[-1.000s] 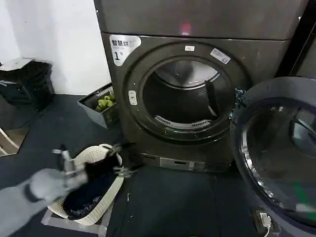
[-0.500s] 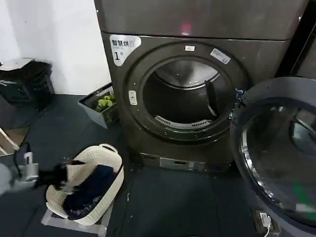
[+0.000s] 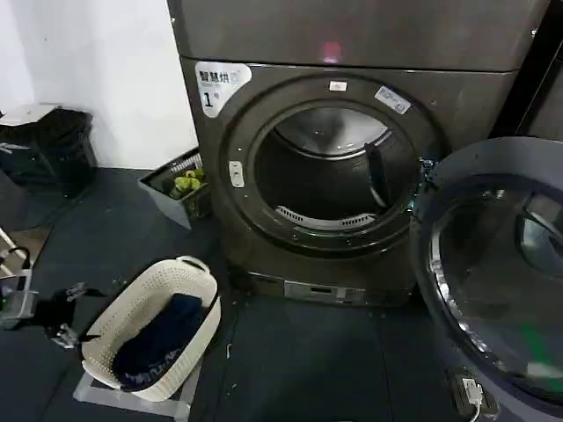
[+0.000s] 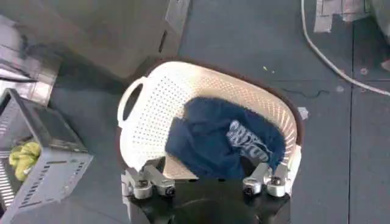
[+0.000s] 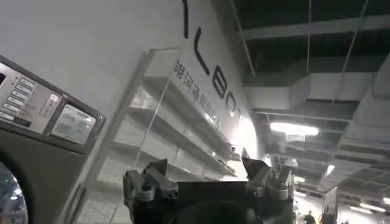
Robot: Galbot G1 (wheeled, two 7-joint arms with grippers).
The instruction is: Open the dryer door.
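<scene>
Left gripper (image 3: 62, 334) sits low at the far left, beside the white laundry basket (image 3: 154, 338), fingers spread and holding nothing; the left wrist view shows both fingertips (image 4: 149, 182) apart just above the basket rim and the navy garment (image 4: 219, 143) in it. Risk: any swing toward the machine from here clips the basket and shoves or tips it, since it sits between that arm and the dryer front.

Dryer (image 3: 352, 167) is centre, label "1" top left, red light above. Drum mouth is fully exposed. Dryer door (image 3: 493, 281) hangs swung out on the right, inner side and glass facing the camera, well clear of the opening. I judge the task as done, or close to it.

Risk there: the door juts into the space in front of the robot's right side, so an arm move or base move on that side could strike it and load the hinge. It could also drift back if nudged.

Right gripper (image 5: 204, 182) points up at wall and ceiling, away from the work, fingers apart, empty. It has no sight of the door, so any move toward it would be blind.

Counts: one dryer, one open door, one basket, one garment, one grey crate (image 3: 176, 189) with green items by the wall, two grippers.
</scene>
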